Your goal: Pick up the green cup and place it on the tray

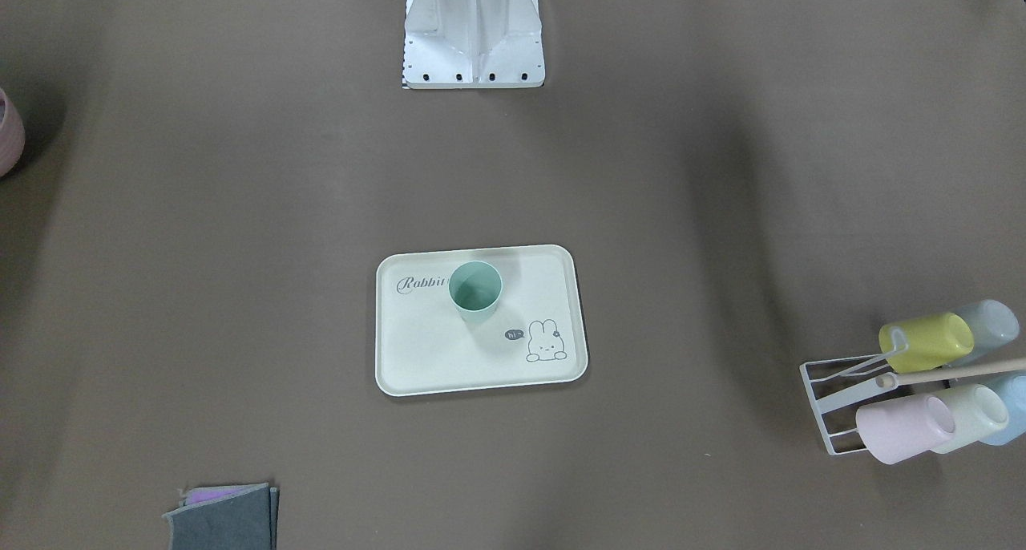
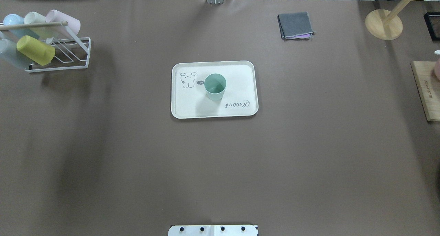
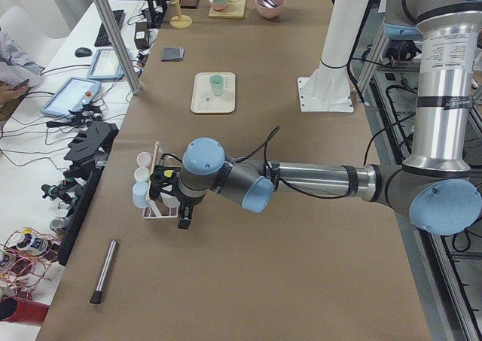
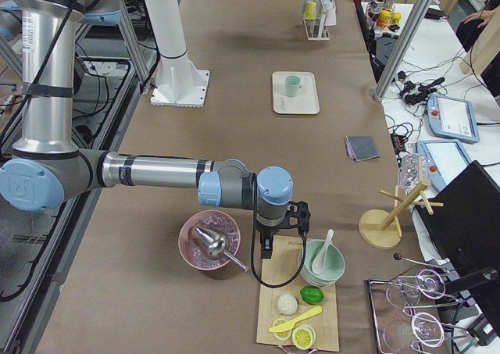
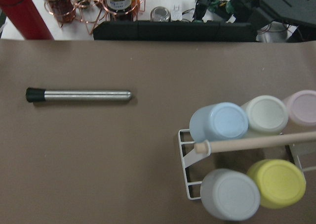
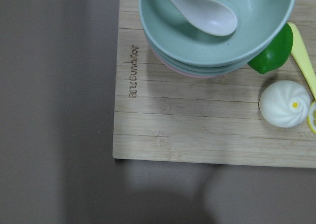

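Green cup (image 2: 215,86) upright on tray (image 2: 192,107), cup rack (image 2: 60,55) far off – left gripper (image 3: 172,202) over it, right gripper (image 4: 277,230) above wooden board (image 4: 301,307) – jaws of both wide open.

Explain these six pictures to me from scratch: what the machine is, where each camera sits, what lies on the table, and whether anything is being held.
The machine is two jointed robot arms fixed at a brown table. Two pictures look down on the table, one from behind the robot and one from across it. Two look along the table from its ends. Two come from cameras on the wrists.

In the middle lies a cream tray with a green cup standing upright on it. At one end a white wire rack holds coloured cups; the left arm hovers over it. At the other end the right arm hangs above a wooden board with stacked bowls and toy food.

Neither arm appears to hold anything, and the jaws of both are wide open.
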